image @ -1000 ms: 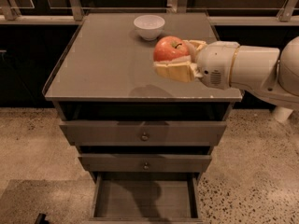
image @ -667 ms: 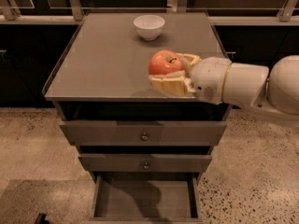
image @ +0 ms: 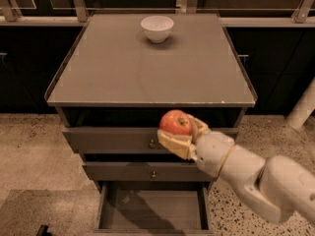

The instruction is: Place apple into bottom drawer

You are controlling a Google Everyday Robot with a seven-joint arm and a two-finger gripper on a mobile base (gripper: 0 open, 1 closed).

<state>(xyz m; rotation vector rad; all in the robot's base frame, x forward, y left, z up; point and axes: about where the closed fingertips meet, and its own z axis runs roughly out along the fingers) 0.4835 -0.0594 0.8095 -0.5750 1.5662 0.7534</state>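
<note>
The red-orange apple (image: pixel 175 122) is held in my gripper (image: pixel 181 133), in front of the top drawer's face, just below the cabinet top's front edge. My gripper is shut on the apple, with tan fingers (image: pixel 173 143) under and behind it; the white arm reaches in from the lower right. The bottom drawer (image: pixel 152 209) is pulled out below, its plank floor showing and nothing in it. The apple hangs well above the drawer's open box.
A white bowl (image: pixel 157 28) stands at the back of the grey cabinet top (image: pixel 147 68). The two upper drawers (image: pixel 118 140) with small round knobs are shut. A speckled floor surrounds the cabinet; a white post (image: pixel 302 104) stands at right.
My gripper has carried the apple from above the cabinet top forward and down, past the front edge, to in front of the top drawer.
</note>
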